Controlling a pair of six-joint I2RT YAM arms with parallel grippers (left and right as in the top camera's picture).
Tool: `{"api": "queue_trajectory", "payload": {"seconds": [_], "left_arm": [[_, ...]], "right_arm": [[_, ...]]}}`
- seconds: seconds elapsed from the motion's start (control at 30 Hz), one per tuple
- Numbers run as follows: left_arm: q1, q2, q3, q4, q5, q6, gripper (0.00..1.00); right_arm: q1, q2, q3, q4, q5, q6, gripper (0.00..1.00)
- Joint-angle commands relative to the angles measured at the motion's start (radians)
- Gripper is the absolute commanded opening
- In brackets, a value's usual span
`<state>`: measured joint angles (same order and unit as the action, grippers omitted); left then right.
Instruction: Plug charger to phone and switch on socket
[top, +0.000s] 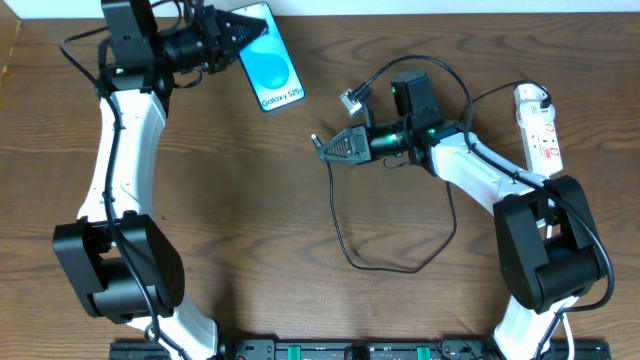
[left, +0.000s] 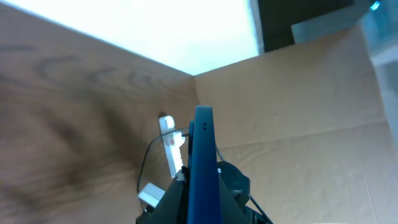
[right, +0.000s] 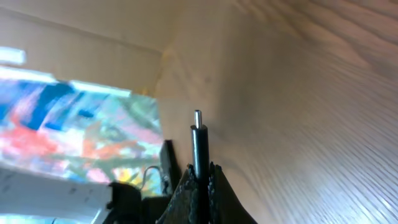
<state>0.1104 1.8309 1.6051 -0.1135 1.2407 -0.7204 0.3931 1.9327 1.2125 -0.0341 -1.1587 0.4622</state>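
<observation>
1. We log a dark brown wood-grain table (top: 250, 200) as the carrying surface.
2. We find the socket (top: 538, 125) lying flat near the right edge.
3. We see the charger (top: 332, 205) cable's slack resting in a loose loop centre-right, apart from the socket.
4. We cannot tell whether a small pale piece (top: 350, 99) touches the wood.

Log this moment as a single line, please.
left gripper: shut on phone | right gripper: shut on charger tip | socket: untouched

Legible text, one item: "Galaxy S25", followed by a small mark resembling "+", in dark characters at the lower end of the bright cyan screen of the slim rectangular smartphone (top: 272, 62). Red markings on the white elongated power strip (top: 540, 130): too small to read.
</observation>
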Motion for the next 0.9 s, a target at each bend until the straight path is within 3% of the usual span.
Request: {"api": "queue_trajectory", "payload": {"seconds": [0.0, 0.37, 0.6, 0.87], "left_arm": [[0.005, -0.019, 0.021, 0.106, 0.067, -0.074, 0.07], [0.004, -0.019, 0.021, 0.455, 0.047, -0.319, 0.08], [0.004, -0.019, 0.021, 0.468, -0.038, -0.380, 0.08], [-0.001, -0.019, 0.021, 0.468, -0.083, -0.430, 0.07]], "right_arm": [[-0.008, 0.000, 0.002, 0.079, -0.134, 0.037, 0.01], [-0.010, 0.000, 0.002, 0.634, -0.166, 0.474, 0.01], [-0.012, 0.000, 0.002, 0.956, -0.130, 0.748, 0.01], [-0.012, 0.000, 0.003, 1.046, -0.101, 0.840, 0.01]]}}
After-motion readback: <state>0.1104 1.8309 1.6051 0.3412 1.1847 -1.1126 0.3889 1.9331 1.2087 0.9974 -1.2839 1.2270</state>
